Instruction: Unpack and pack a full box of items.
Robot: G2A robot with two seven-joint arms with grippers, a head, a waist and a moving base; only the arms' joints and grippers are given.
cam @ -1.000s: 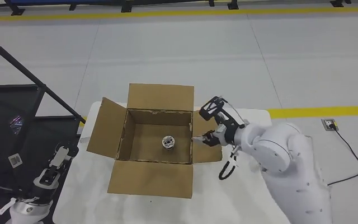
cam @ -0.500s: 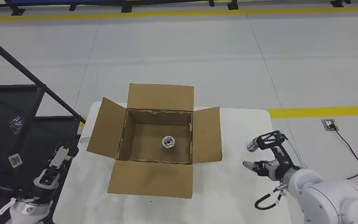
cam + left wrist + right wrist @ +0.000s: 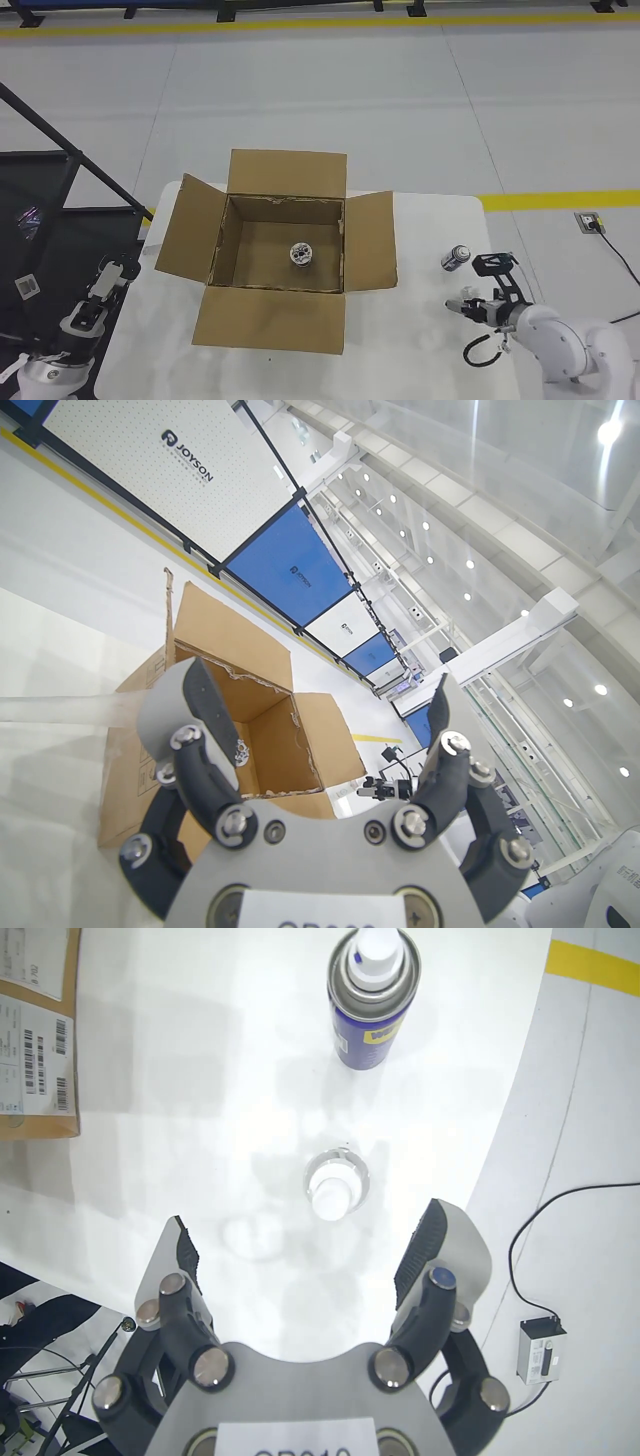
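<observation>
An open cardboard box [image 3: 270,325] stands mid-table with all flaps spread, and a small round-topped item [image 3: 301,252] stands on its floor. Right of the box, a blue spray can [image 3: 456,259] stands upright on the white table [image 3: 420,360]. My right gripper [image 3: 478,283] hangs open just in front of the can. In the right wrist view this gripper [image 3: 307,1223] is open above a small clear bottle with a white cap [image 3: 336,1188], with the spray can [image 3: 372,1003] beyond it. My left gripper [image 3: 317,680] is open and holds nothing, off the table's left edge, facing the box [image 3: 260,720].
A black stand and dark cloth [image 3: 40,230] sit beside the table's left side, close to the left arm [image 3: 90,310]. The table's right edge runs near the right gripper. A cable and a grey adapter [image 3: 540,1350] lie on the floor beyond it.
My right gripper swung from the box's right flap to the table's right side. The spray can now stands free there, and the gripper has come down toward the clear bottle, open. The left arm stayed still.
</observation>
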